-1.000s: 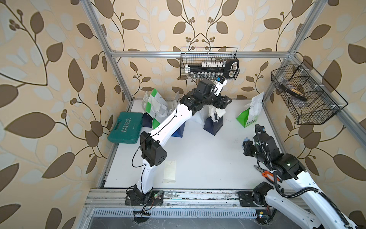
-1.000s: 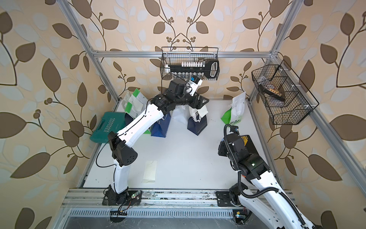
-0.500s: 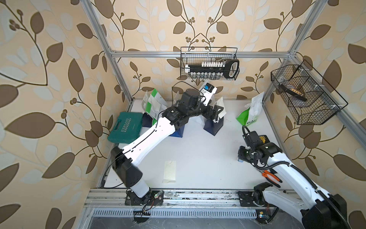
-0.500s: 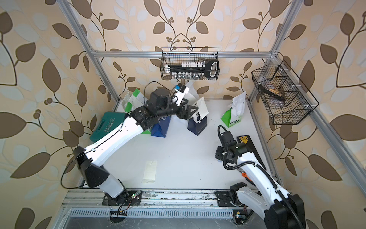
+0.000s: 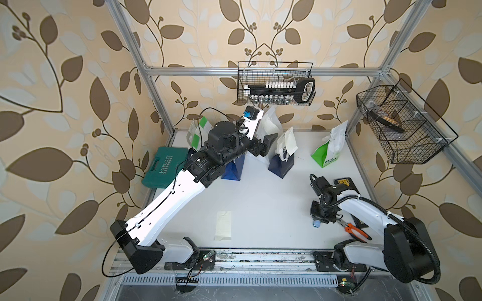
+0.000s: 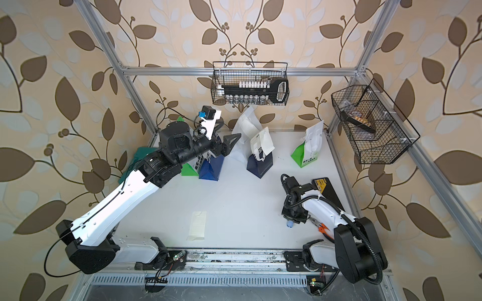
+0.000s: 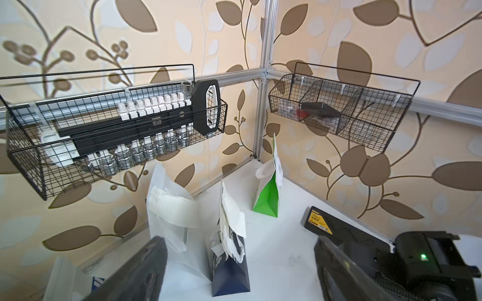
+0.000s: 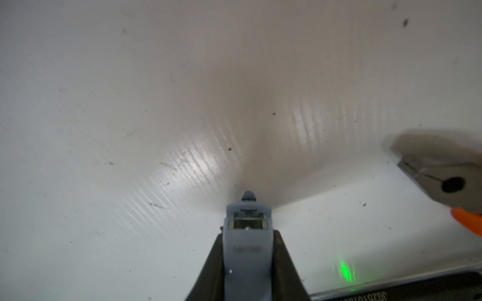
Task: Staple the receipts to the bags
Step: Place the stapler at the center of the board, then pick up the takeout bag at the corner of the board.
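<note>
**Left gripper** (image 7: 238, 241): jaws spread wide, nothing between them. It is held above the back of the table (image 5: 260, 203), facing the bags.
- Straight ahead: navy bag (image 7: 229, 271), upright, with a receipt (image 7: 232, 216) hanging from its top.
- Beside it, nearer the back wall: white bag (image 7: 167, 224), with a second receipt (image 7: 177, 208) draped over its front.
- Toward the right corner: green bag (image 7: 267, 192), upright.
- Below the left forearm in a top view: blue bag (image 5: 234, 169).
- Behind the blue bag: green-and-white bag (image 5: 198, 133).
- At the table's left edge: teal case (image 5: 163, 166).

**Right gripper** (image 8: 247, 260): closed on the stapler (image 8: 246, 234). The stapler's nose is down close to the table, front right; whether it touches cannot be told.
- Just beside: pliers (image 8: 443, 182), orange-handled.
- Near the right edge: black case (image 5: 344, 182).

**Loose receipt** (image 5: 223, 225): flat on the table, front centre, well apart from both grippers.
</note>
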